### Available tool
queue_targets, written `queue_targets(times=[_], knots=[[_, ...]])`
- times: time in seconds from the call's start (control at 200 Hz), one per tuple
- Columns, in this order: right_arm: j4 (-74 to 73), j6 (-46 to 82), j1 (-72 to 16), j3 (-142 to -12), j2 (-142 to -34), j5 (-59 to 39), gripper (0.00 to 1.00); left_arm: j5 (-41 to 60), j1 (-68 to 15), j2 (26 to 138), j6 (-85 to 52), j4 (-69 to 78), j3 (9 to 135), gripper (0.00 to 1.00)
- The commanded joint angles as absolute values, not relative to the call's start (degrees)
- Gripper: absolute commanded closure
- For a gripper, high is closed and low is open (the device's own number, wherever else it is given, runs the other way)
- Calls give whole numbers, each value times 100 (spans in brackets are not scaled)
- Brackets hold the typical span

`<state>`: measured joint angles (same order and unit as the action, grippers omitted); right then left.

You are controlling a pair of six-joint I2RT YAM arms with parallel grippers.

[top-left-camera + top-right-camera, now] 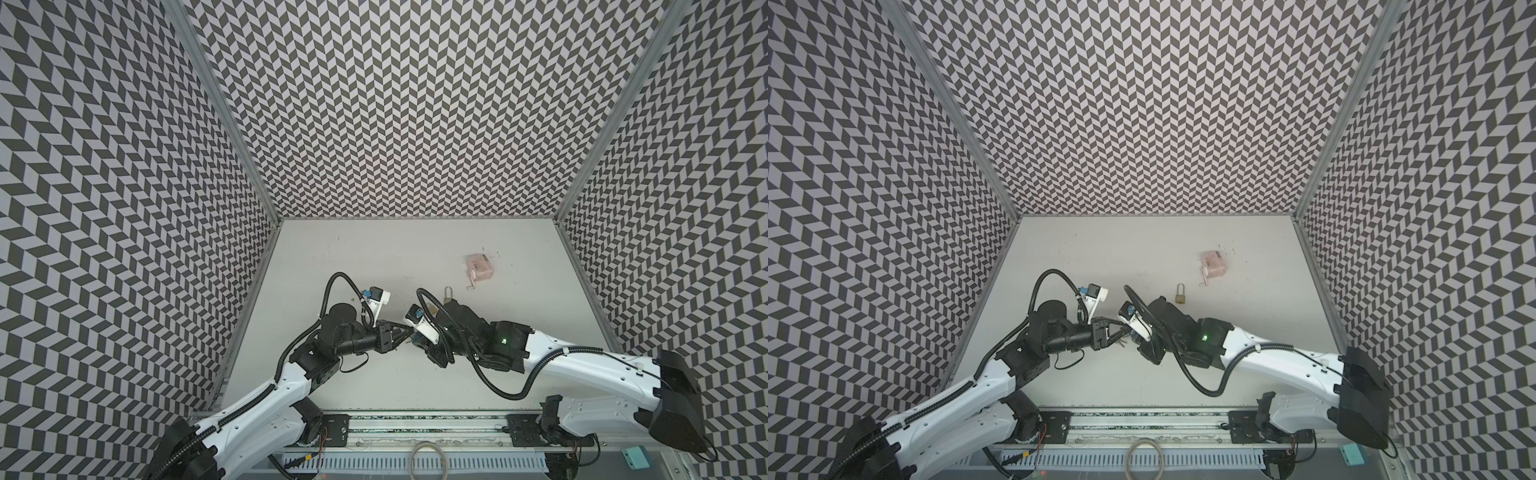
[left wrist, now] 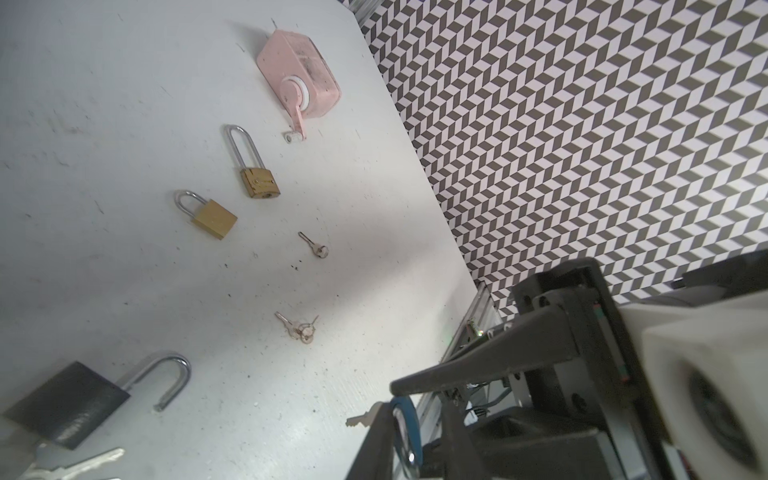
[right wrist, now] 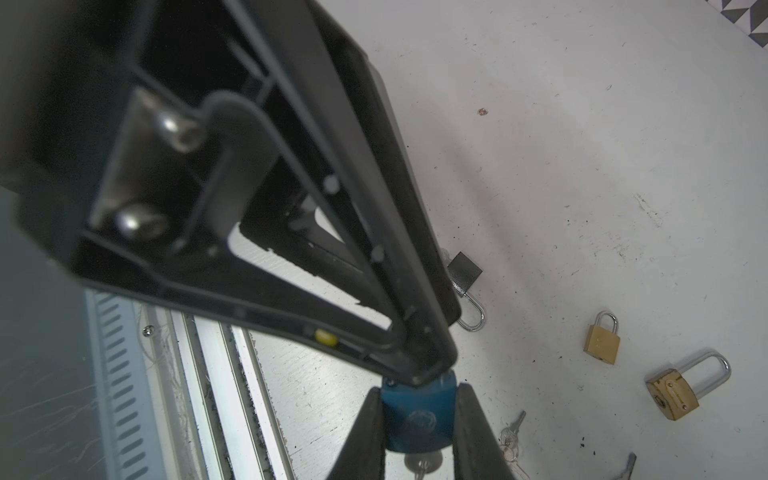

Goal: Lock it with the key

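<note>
**On the scuffed white table, one padlock between two grippers**

Black-and-white chevron walls [image 1: 415, 104] box in a scuffed white tabletop [image 1: 374, 257], and both arms meet near its front middle. Between them is a small blue padlock with a steel shackle and a silver key at it, apparently held clear of the surface. The left gripper is pinched together at the shackle end of that padlock. The right gripper is clamped on the padlock body's two side edges. The embossed face is turned to the right wrist camera, and the toothed blade tip pokes out free past a left finger. This reads as both arms working the lock together.

To do it well, the right grip should be firm before the key is turned, since an edge grip on a smooth body can let the padlock swivel. The left jaws should part only a little and back straight off without dragging the padlock. The blade needs to be left unobstructed.

The likely target is the blue padlock. A black rectangular padlock with its steel shackle open [image 2: 66, 405] is lying flat close to the grippers. Its keyhole is not visible. A short-shackled brass padlock [image 2: 214, 218], a long-shackled brass padlock [image 2: 259, 183] and a bunch of small keys [image 2: 299, 328] lie nearby and should be avoided.
</note>
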<state>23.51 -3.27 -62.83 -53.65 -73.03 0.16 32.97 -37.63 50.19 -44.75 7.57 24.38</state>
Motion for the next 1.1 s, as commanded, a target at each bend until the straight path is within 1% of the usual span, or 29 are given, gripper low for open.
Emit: queue_targets(times=[0.0, 0.065, 0.16, 0.195, 0.27, 0.35, 0.371, 0.421, 0.476, 0.586, 0.676, 0.726, 0.811, 0.931, 1.091], knots=[[1978, -341, -6309, -5523, -7191, 8, 82, 3252, -3842, 5049, -4395, 837, 2650, 90], [1953, -291, -6309, -5553, -7148, 57, 83, 3235, -3850, 5047, -4395, 835, 2662, 100], [1870, -209, -6305, -5615, -6997, 66, 84, 3272, -3850, 5005, -4441, 891, 2697, 100], [1823, -166, -6302, -5630, -6901, 92, 82, 3259, -3841, 4953, -4455, 921, 2743, 100], [1643, -74, -6306, -5643, -6632, 206, 65, 3065, -3799, 4721, -4526, 936, 2854, 100], [1254, 87, -6302, -5522, -6191, 323, 37, 3051, -3666, 4452, -4676, 1245, 2899, 100], [1095, 125, -6302, -5452, -6055, 327, 31, 3078, -3623, 4386, -4711, 1328, 2921, 100], [596, 220, -6302, -5216, -5665, 279, 23, 3148, -3508, 4243, -4805, 1577, 2952, 100], [-31, 369, -6302, -4917, -5222, 243, 19, 3243, -3410, 4098, -4888, 1906, 3026, 100], [-894, 642, -6245, -4661, -4658, 179, 18, 3419, -3331, 3955, -4913, 2353, 3416, 100], [-1342, 744, -6109, -4715, -4486, -275, 18, 3594, -3323, 3969, -4999, 2732, 3811, 100], [-1478, 698, -6059, -4844, -4508, -541, 18, 3674, -3323, 4028, -5034, 2871, 4054, 100], [-1664, 609, -6028, -5104, -4617, -961, 22, 3782, -3343, 4165, -5123, 3045, 4436, 100], [-2017, 544, -6007, -5438, -4918, -1587, 23, 3912, -3349, 4364, -5357, 3564, 4734, 100], [-2264, 401, -6006, -5823, -5335, -1754, 23, 4014, -3504, 4634, -5531, 4028, 4993, 100]])
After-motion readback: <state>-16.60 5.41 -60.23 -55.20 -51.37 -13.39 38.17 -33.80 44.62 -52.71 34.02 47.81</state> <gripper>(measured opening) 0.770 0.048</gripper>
